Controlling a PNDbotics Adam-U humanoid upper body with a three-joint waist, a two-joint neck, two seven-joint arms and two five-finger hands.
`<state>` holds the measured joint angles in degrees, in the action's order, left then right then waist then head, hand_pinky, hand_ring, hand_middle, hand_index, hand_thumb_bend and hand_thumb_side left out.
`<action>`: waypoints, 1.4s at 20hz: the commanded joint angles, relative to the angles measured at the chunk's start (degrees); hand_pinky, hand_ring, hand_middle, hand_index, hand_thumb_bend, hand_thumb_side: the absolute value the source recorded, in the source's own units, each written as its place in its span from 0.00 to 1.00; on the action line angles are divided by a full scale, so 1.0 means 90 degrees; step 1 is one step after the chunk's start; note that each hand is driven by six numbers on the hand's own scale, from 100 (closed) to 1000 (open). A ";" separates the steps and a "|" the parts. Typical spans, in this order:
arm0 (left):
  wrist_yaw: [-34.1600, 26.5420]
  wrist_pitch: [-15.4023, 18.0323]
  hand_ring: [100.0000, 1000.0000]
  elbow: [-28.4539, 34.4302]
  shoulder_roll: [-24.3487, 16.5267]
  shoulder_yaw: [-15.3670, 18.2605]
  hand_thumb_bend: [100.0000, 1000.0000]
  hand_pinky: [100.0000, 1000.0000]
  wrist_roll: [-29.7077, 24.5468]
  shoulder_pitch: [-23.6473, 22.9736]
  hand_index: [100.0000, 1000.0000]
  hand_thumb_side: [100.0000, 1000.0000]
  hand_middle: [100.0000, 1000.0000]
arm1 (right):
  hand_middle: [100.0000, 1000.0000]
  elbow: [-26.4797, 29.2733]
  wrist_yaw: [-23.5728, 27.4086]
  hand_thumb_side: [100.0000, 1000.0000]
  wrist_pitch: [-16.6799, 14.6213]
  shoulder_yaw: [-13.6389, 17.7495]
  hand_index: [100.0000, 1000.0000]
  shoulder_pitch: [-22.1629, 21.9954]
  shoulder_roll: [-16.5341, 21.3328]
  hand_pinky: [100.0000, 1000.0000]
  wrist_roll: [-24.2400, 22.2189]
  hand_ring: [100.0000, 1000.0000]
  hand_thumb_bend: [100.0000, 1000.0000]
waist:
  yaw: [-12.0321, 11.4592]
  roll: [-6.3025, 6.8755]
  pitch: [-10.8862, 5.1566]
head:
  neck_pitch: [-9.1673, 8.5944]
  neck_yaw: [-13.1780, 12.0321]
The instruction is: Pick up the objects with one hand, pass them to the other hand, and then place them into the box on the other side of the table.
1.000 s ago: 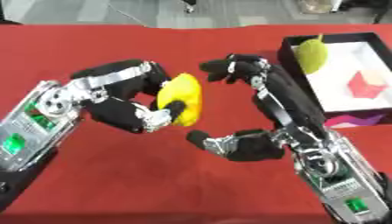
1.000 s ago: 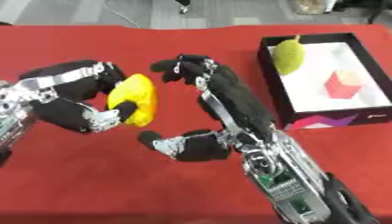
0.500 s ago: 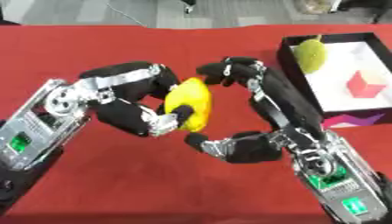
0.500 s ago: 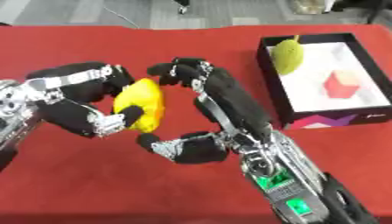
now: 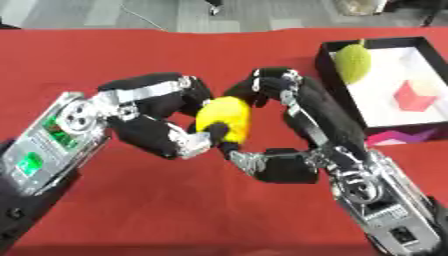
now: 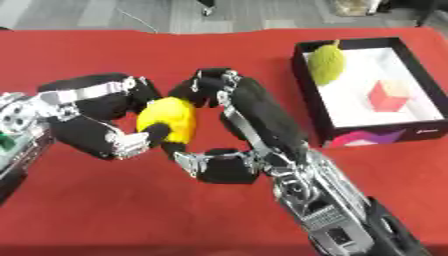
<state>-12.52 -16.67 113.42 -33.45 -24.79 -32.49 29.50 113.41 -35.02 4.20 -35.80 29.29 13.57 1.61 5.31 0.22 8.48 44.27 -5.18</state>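
Mid-handover at the centre of the frame, above the red bench (image 5: 105, 55). Yellow rounded object (image 5: 223, 116), fuzzy and roughly round, held between both hands. Left robot hand (image 5: 166, 137) curled around its left and lower side, thumb tip pressed against the lower front. Right robot hand (image 5: 289, 107) arched over from the right, fingers bent toward the object's upper right and thumb reaching in beneath; contact there likely, though the exact touching points hard to make out.

Probably light, judged by the easy hold well above the bench. Surface looks matte and fuzzy, so likely not slippery; shape roughly round, so liable to squirt out if pinched near an edge. Stiff or slightly yielding, impossible to tell. Best taken across the widest middle, fingers on one flank and thumb opposite, before any release by the left.

Black box (image 6: 308, 107) with white floor at the upper right of the frame, on the bench, well apart from the hands. Already inside: a green textured fruit-like object (image 6: 326, 64) in the far-left corner and a red blocky item (image 6: 388, 96) near the middle.
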 commanded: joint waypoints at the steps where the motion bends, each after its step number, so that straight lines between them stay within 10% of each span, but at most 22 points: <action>1: -0.0080 0.0020 0.33 0.0130 -0.0027 -0.0010 0.00 0.59 -0.0106 0.0079 0.28 0.23 0.21 | 0.35 0.0132 -0.0018 0.00 0.0142 0.0079 0.43 0.0102 0.0093 0.34 0.0256 0.42 0.00 | -0.0002 0.0003 -0.0113 | -0.0016 0.0025; 7: -0.0142 0.0090 0.41 0.0130 0.0005 0.0028 0.00 0.63 -0.0140 0.0076 0.38 0.21 0.31 | 0.24 0.0132 -0.0148 0.00 0.0284 0.0086 0.21 0.0102 0.0098 0.22 0.0422 0.33 0.00 | -0.0014 -0.0005 -0.0125 | -0.0016 0.0040; 10: -0.0134 0.0175 0.53 0.0130 0.0004 0.0139 0.00 0.68 -0.0136 0.0071 0.52 0.73 0.45 | 0.19 0.0132 -0.0208 0.00 0.0360 0.0109 0.09 0.0090 0.0094 0.21 0.0526 0.32 0.00 | -0.0023 -0.0009 -0.0129 | -0.0016 0.0064; 12: -0.0085 0.0268 0.61 0.0130 0.0010 0.0250 0.13 0.73 -0.0193 0.0060 0.64 0.90 0.56 | 0.19 0.0132 -0.0247 0.00 0.0397 0.0139 0.07 0.0075 0.0089 0.22 0.0605 0.32 0.00 | -0.0028 -0.0011 -0.0129 | -0.0016 0.0079; 17: 0.0362 0.0564 0.69 0.0130 0.0048 0.0865 0.24 0.77 0.0011 -0.0093 0.75 0.95 0.66 | 0.19 0.0132 -0.0357 0.00 0.0461 0.0413 0.08 0.0097 0.0267 0.24 0.0838 0.33 0.00 | -0.0048 -0.0033 -0.0149 | -0.0016 0.0169; 28: 0.0838 0.0697 0.62 -0.0062 0.0873 0.2217 0.09 0.73 0.1991 -0.1389 0.69 0.93 0.58 | 0.21 -0.0756 0.0043 0.00 0.1696 0.1810 0.12 0.0340 0.2052 0.28 0.1655 0.35 0.00 | -0.0243 -0.0044 -0.0151 | -0.0016 0.1332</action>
<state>-4.97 -10.55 112.60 -26.01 -6.44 -16.29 16.71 108.15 -35.31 18.09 -21.17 31.32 29.32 15.46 3.02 -0.23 8.04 44.27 5.54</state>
